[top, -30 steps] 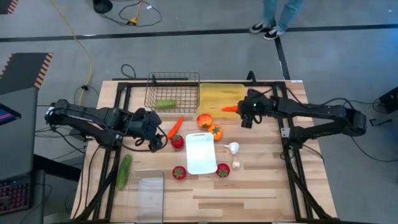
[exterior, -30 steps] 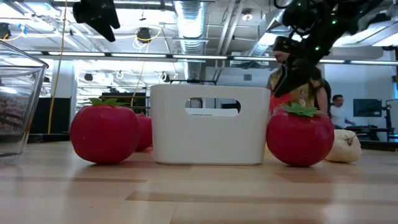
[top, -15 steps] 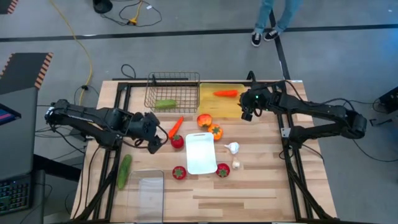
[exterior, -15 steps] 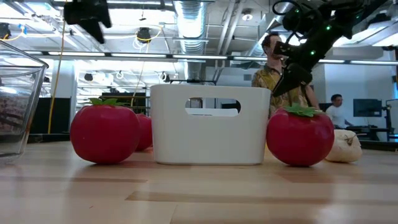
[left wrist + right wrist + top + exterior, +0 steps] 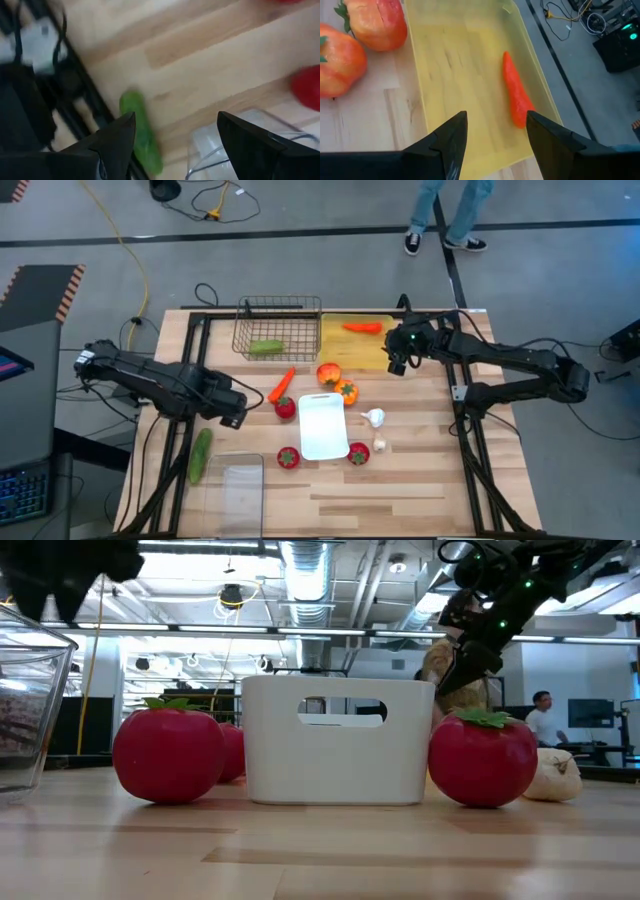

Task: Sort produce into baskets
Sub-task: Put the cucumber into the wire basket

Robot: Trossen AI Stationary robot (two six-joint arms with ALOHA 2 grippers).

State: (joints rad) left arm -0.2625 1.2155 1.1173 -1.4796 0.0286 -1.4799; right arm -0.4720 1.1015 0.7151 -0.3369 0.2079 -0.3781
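My left gripper (image 5: 232, 418) is open and empty above the table's left part, a little short of a green cucumber (image 5: 200, 455), which lies flat on the wood and also shows in the left wrist view (image 5: 142, 135) beside the clear tub (image 5: 235, 150). My right gripper (image 5: 397, 366) is open and empty over the right edge of the yellow tray (image 5: 340, 345). An orange carrot (image 5: 516, 97) lies flat on the tray's far part. A second carrot (image 5: 282, 385) lies on the table. A second cucumber (image 5: 265, 347) lies in the wire basket (image 5: 300, 310).
Two orange-red peppers (image 5: 328, 373) (image 5: 346, 391) stand near the yellow tray. The white tray (image 5: 323, 425) stands mid-table with red fruits (image 5: 285, 407) (image 5: 288, 457) (image 5: 359, 453) and garlic bulbs (image 5: 374, 417) (image 5: 380, 445) around it. The clear tub (image 5: 235, 490) is at the near left.
The carrot that was at my right gripper's fingers has come free and now lies on the yellow tray's far part; that gripper has shifted slightly toward the far edge. My left gripper has gone toward the table's left and near edges, toward the cucumber on the table.
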